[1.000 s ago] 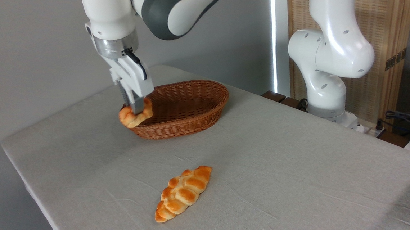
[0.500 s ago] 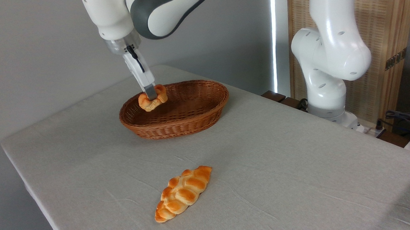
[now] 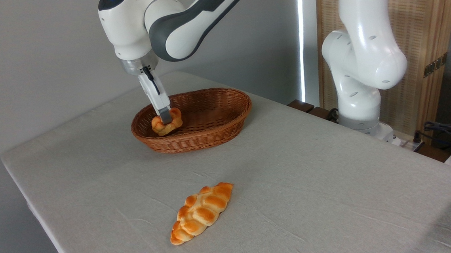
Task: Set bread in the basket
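Note:
The bread (image 3: 158,126), a small knotted golden-orange bun, sits low inside the left part of the basket (image 3: 210,131), an oval brown wicker one at the far middle of the table. My gripper (image 3: 166,118) reaches down from above into the basket and is opening to let go of the bun, which bulges on both sides of the fingers. Whether the bun touches the basket floor I cannot tell.
A long braided loaf (image 3: 201,213) lies on the grey tablecloth near the front. The arm's white base (image 3: 358,73) stands off the table's right rear edge. Cables (image 3: 448,130) lie at the far right. The table's far edge drops off close to the basket.
The gripper has carried the bun from the basket's left rim over the inside and then lowered it into the basket. The wrist has tilted and come down.

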You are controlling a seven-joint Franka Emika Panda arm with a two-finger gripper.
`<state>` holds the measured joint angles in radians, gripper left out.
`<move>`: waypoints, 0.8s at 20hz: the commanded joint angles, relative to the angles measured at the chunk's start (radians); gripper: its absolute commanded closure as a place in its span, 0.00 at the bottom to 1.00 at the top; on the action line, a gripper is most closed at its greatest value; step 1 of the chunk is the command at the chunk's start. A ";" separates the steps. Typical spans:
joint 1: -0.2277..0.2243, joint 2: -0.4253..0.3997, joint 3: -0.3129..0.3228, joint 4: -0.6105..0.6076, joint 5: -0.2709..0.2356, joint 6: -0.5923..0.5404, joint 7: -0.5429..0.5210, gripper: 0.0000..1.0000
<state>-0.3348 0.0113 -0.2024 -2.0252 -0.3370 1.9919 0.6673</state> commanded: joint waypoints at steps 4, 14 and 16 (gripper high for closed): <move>-0.004 -0.022 0.011 -0.001 0.010 0.007 0.000 0.00; 0.048 -0.060 0.069 0.163 0.007 -0.154 -0.006 0.00; 0.104 -0.085 0.071 0.203 0.012 -0.188 -0.005 0.00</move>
<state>-0.2961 -0.0483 -0.1409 -1.8948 -0.3369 1.8733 0.6663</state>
